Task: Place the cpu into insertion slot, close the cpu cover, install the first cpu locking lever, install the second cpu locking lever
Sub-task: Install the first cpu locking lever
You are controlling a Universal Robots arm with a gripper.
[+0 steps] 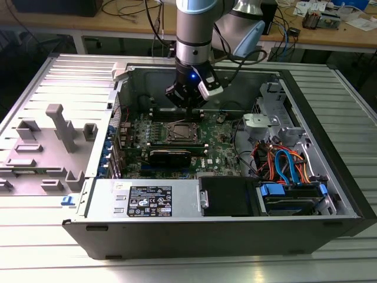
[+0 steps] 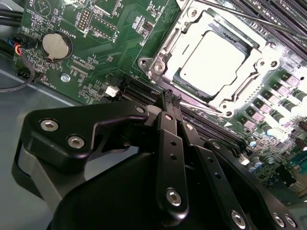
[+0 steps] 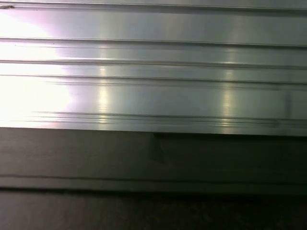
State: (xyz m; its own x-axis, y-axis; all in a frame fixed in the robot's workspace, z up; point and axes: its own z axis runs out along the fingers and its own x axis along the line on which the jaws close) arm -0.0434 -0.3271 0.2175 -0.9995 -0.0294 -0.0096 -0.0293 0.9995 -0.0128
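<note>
Open computer case (image 1: 177,236) lies on its side on a ribbed aluminium table (image 1: 330,271). The green motherboard (image 1: 221,144) serves as landmark for all that follows.

Nearest the exterior camera, in front of the motherboard: silver-grey power supply (image 1: 227,197) with a black label (image 1: 150,202), then the drive bay with blue and orange cables (image 1: 285,165) toward the exterior view's right of the board.

On the motherboard, about centre: the insertion slot (image 1: 179,132) with the cpu (image 2: 218,60) seated in it, dull silver top showing. In the second wrist view the cpu cover (image 2: 189,21) lies down flat around the chip, its window framing the metal top. A thin locking lever (image 2: 268,24) runs along the far edge of the socket; cannot tell whether it is latched. Round coin battery (image 2: 56,44) sits on the board well apart from the socket. Black memory slots (image 2: 144,88) run between socket and gripper.

Gripper (image 1: 188,106) hangs just above the motherboard, beside the far edge of the socket, carrying nothing. In the second wrist view its black fingers (image 2: 170,103) stand pressed together, no gap seen, tips close over the memory slots and not touching the cover.

Beyond the case: the arm (image 1: 193,29), then a wooden bench (image 1: 330,32) with cables. Grey plastic fixtures (image 1: 59,127) stand on the table off the exterior view's left of the board.
</note>
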